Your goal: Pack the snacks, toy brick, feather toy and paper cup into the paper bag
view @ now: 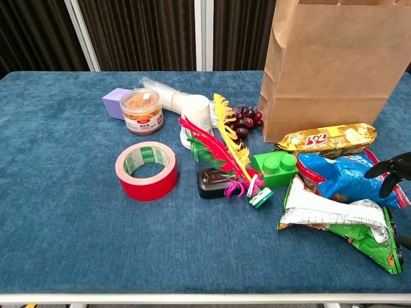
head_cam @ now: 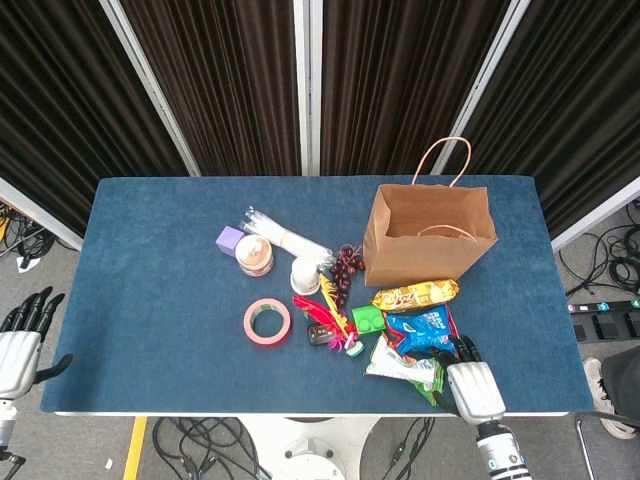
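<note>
1. Paper bag [head_cam: 430,238] upright at 2 o'clock on blue table [head_cam: 150,320], mouth open, handle up. Inside: only brown walls visible from head view; contents, if any, can't tell.
2. Snacks just below bag, outside it: gold pack [head_cam: 415,294] nearest bag, blue pack [head_cam: 420,333] at 6 o'clock of gold one, green/white pack [head_cam: 405,368] lowest, near table front edge.
3. Green toy brick [head_cam: 367,319] at 9 o'clock of blue pack, touching or nearly so.
4. Feather toy [head_cam: 328,318] w/ red and yellow plumes lying at 9 o'clock of brick, over a small dark object [view: 210,182].
5. Paper cup [head_cam: 304,275] standing upside down at 12 o'clock of feathers, beside dark grapes [head_cam: 345,268]. Cup interior not visible.
6. Clear jar [head_cam: 254,256] w/ orange-brown contents upright at 9 o'clock of cup; purple block [head_cam: 230,240] and clear plastic sleeve [head_cam: 285,238] behind it.
7. Red tape roll [head_cam: 267,322] flat at 6 o'clock of jar, apart from the rest.
8. Right hand [head_cam: 470,380] at table front edge, at 4 o'clock of green/white pack; dark fingers [view: 388,168] spread, reaching over right ends of blue and green packs; holding nothing visible.
9. Left hand [head_cam: 20,340] off table's left edge at 8 o'clock, fingers apart, holding nothing.
</note>
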